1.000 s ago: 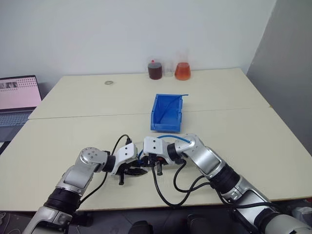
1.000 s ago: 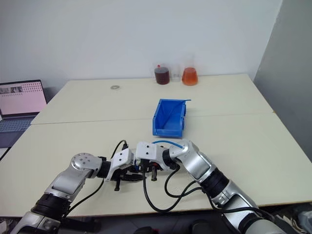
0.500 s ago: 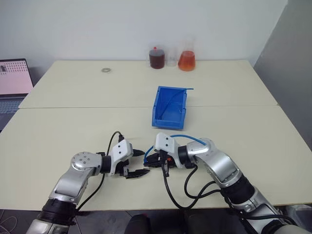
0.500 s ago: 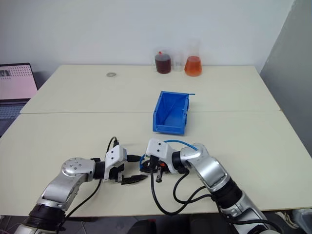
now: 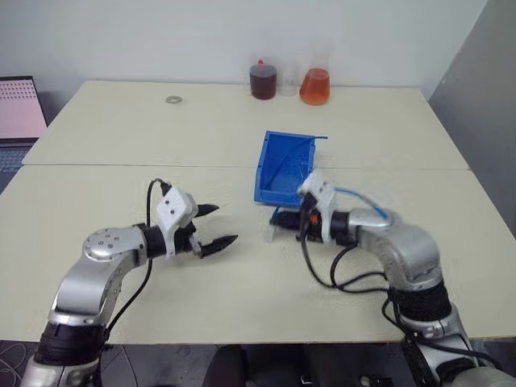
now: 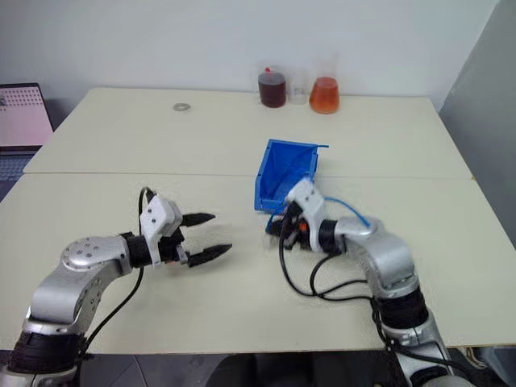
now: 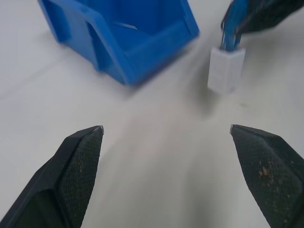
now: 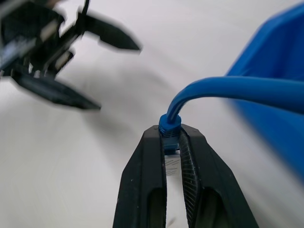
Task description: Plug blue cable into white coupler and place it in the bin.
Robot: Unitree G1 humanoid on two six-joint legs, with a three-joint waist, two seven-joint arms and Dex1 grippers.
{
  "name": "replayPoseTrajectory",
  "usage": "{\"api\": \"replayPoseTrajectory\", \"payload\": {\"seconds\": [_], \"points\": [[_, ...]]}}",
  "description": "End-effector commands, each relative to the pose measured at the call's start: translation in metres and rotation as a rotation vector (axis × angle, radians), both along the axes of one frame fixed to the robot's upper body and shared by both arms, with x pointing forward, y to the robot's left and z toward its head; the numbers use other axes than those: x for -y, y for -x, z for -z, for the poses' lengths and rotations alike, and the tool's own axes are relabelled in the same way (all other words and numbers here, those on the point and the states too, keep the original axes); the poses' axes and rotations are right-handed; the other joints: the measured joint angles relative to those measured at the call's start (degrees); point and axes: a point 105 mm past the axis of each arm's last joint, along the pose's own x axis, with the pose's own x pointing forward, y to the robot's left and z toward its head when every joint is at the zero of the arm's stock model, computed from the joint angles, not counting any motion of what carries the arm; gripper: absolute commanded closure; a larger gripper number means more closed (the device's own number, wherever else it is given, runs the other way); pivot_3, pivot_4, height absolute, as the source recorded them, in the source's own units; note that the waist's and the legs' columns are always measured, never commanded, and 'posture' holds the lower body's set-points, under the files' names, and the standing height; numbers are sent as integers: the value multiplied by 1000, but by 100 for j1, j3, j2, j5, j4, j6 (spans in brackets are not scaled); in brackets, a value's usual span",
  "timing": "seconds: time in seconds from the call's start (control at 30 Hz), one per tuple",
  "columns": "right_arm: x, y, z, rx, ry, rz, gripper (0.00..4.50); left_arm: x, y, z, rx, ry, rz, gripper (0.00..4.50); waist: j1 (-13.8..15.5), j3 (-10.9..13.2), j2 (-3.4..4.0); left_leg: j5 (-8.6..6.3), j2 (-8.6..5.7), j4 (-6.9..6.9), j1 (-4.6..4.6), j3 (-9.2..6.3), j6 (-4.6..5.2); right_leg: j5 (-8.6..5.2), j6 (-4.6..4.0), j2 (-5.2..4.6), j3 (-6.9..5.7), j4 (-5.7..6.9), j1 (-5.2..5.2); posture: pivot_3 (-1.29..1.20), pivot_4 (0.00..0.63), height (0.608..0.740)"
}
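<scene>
Plugging looks done: the right gripper pinches the thin light-blue cable, the small white boxy coupler hanging beside the bright blue plastic bin. Left gripper gapes empty. Next: lift into bin.

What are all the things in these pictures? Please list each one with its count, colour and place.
blue cable: two, light blue, one with its end pinched by the right gripper, one in the bin with its end over the rim
white coupler: one, white, on the cable's end, beside the bin's front
bin: one, bright blue, table centre
table: cream
glass vessels: three at far edge; dark red, clear, orange
ring: one, silver, far left of table
laptop: one, pinkish screen, far left
left gripper: black fingers, open
right gripper: black fingers, shut on cable
</scene>
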Motion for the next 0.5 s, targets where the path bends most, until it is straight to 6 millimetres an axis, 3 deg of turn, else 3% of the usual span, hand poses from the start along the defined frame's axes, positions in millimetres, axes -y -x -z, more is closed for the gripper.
{"api": "replayPoseTrajectory", "payload": {"seconds": [0.03, 0.2, 0.33, 0.5], "points": [[8, -24, -31, 28, -109, 105, 4366, 13, -6, -19, 66, -36, 21, 0, -3, 0, 0, 0, 0, 0, 1, 2, 0, 0, 0, 3, 0, 0, 0, 0, 150, 740], [10, -58, -43, 5, -155, 178, 4366, 19, -32, -34, 117, -50, -46, 0, 23, 1, 1, -1, 0, 1, -1, 23, -1, 17, -30, 6, 0, 3, 0, 0, 150, 740], [12, -85, -39, -1, -117, 236, 4366, 23, -45, -44, 157, -43, -74, 0, 15, 1, 2, -1, -2, 12, -8, 37, 0, 19, -32, 10, 5, 10, -7, 0, 150, 740], [18, -107, -23, -31, -7, 268, 2937, 32, -47, -46, 169, -45, -62, 0, 24, 1, 2, -1, 8, 18, -18, 57, -1, 20, -33, 5, 3, 13, -10, 0, 150, 740]]}}
